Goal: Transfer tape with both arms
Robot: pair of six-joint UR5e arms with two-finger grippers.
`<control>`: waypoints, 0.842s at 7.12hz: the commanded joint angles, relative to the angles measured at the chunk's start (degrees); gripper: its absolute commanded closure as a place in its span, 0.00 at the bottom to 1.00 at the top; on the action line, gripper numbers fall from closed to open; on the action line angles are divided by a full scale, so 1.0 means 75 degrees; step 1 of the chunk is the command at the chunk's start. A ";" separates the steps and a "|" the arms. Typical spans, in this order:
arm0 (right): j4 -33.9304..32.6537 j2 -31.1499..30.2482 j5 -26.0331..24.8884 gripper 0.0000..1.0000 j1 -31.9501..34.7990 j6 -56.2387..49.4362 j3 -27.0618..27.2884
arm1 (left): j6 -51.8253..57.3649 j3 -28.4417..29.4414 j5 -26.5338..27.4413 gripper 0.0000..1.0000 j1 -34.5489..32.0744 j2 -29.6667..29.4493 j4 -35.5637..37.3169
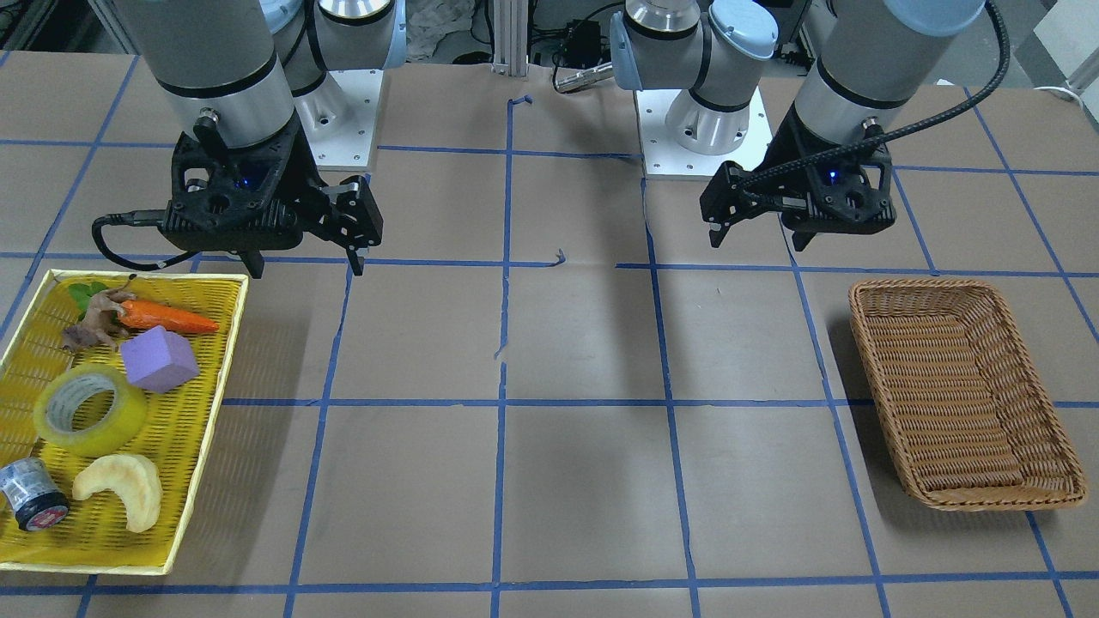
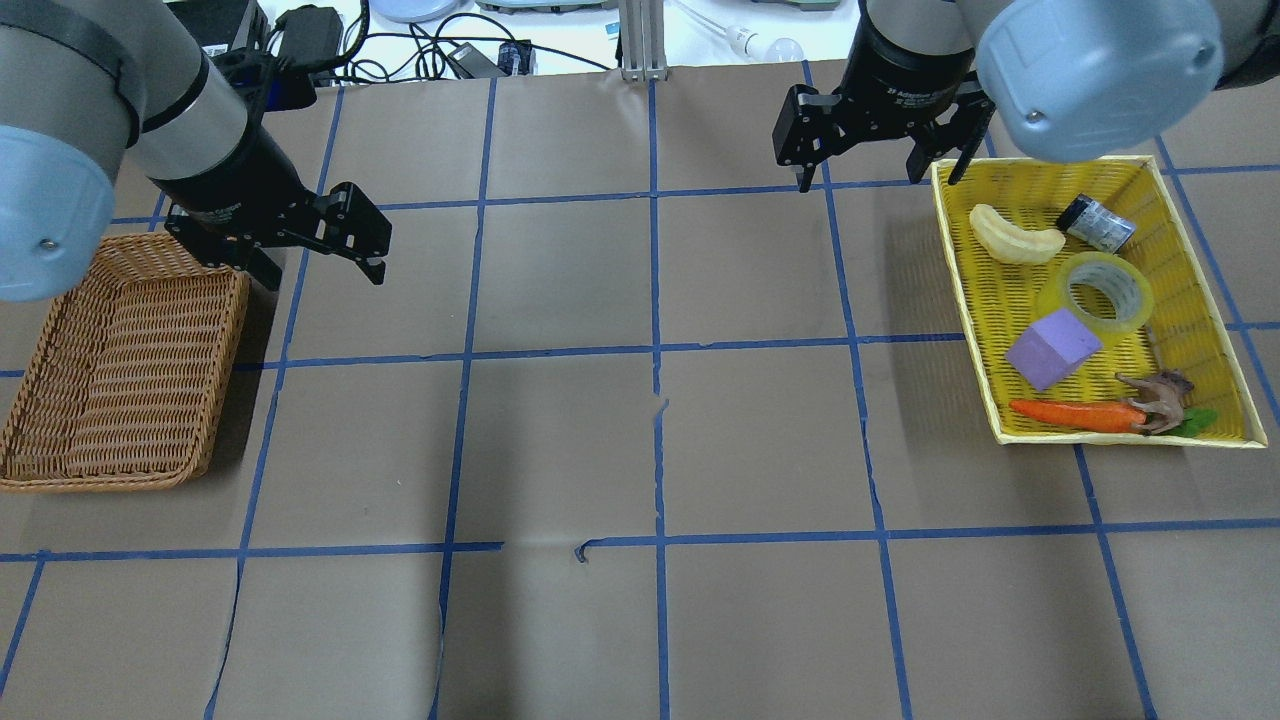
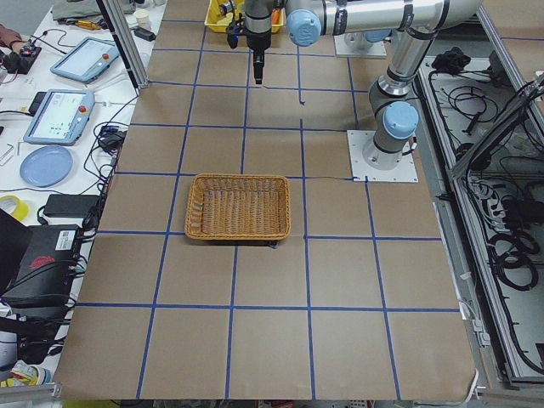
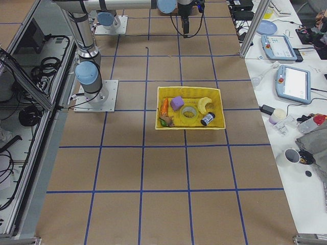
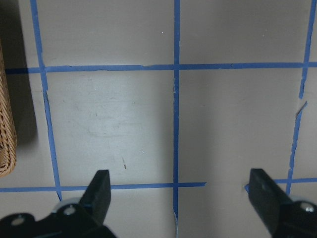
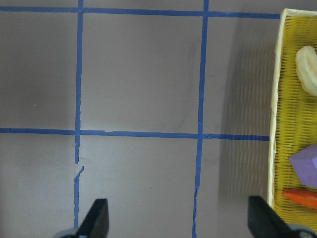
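You have the wide roll of translucent yellow packing tape (image 1: 90, 409) lying flat in the shallow yellow woven tray (image 1: 206, 429). It sits just beside the purple foam block (image 1: 159, 359) and near the pale crescent-shaped piece (image 1: 120, 489). The black two-finger right gripper (image 1: 305, 262) hangs over the table beside the tray's robot-side corner, fingers spread wide, holding nothing. The left gripper (image 1: 755, 242) hovers near the brown wicker basket (image 1: 919, 283), likewise spread and empty.
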 commanded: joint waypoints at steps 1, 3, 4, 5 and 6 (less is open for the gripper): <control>0.0074 0.0113 -0.0036 0.00 -0.0517 -0.1192 -0.0047 | 0.0013 0.0000 -0.0001 0.00 0.0000 -0.0013 0.0001; 0.0005 0.0497 -0.0013 0.00 -0.1908 -0.3323 0.0012 | 0.0013 0.0000 0.0010 0.00 0.0012 -0.0013 0.0001; -0.0100 0.0929 -0.0094 0.00 -0.2646 -0.4948 0.0035 | 0.0013 0.0000 0.0010 0.00 0.0012 -0.0013 0.0001; -0.0403 0.1316 -0.0107 0.00 -0.3385 -0.6183 0.0047 | 0.0013 -0.0012 0.0022 0.00 0.0012 -0.0013 0.0001; -0.0812 0.1773 -0.0095 0.00 -0.4007 -0.7100 0.0059 | 0.0025 -0.0012 0.0011 0.00 0.0012 -0.0013 0.0001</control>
